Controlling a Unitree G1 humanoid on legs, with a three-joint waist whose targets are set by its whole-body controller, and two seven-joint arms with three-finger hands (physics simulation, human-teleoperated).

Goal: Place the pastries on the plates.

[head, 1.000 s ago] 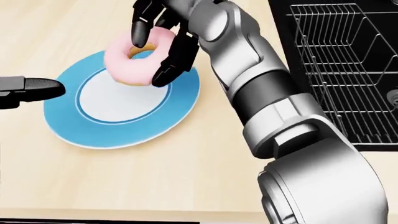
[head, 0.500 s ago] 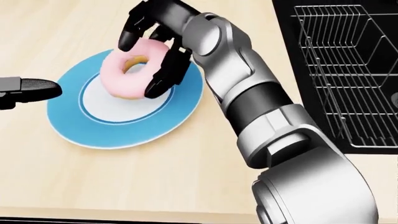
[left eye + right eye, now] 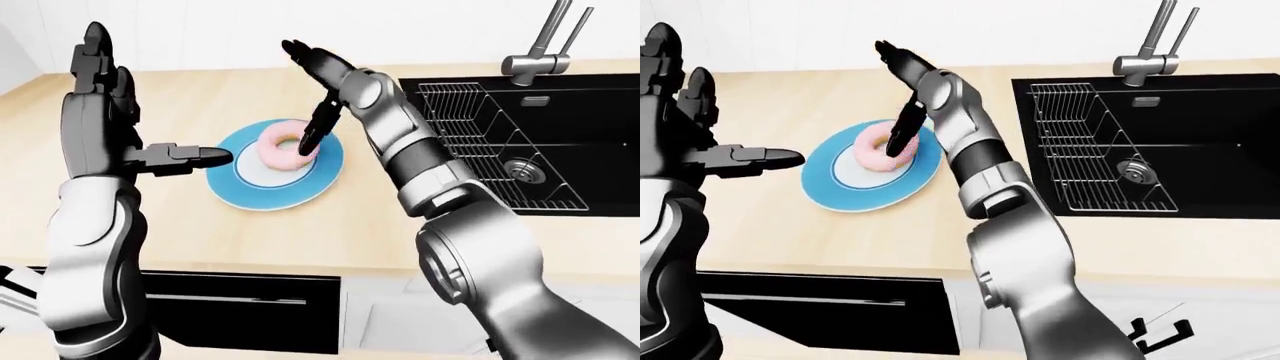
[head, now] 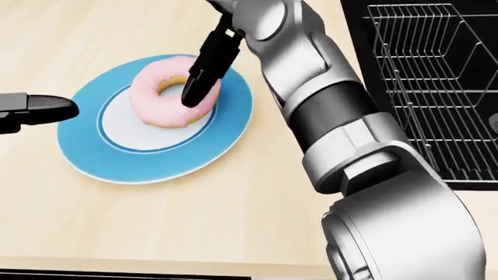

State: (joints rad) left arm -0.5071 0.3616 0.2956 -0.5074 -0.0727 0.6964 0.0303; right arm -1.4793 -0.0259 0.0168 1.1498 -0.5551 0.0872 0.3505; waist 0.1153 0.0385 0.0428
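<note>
A pink-frosted doughnut [image 4: 159,96] lies on the blue plate with a white centre [image 4: 117,166], toward the plate's upper right in the head view. My right hand [image 3: 307,97] is open above it. One dark finger [image 4: 204,70] points down along the doughnut's right side, while the other fingers [image 3: 298,54] stretch up and away. My left hand [image 3: 140,105] is open, held upright at the left of the plate, with its thumb [image 3: 190,156] pointing toward the rim and not touching it.
A black sink [image 3: 590,112] with a wire dish rack [image 4: 436,87] lies to the right of the plate, with a faucet [image 3: 540,45] above it. The light wooden counter [image 4: 194,221] runs all round the plate. Dark cabinet fronts [image 3: 230,300] show below the counter's edge.
My right hand has opened and let go of the doughnut, which now rests on the plate. Most of its fingers have lifted up out of the head view. The left hand has stayed put.
</note>
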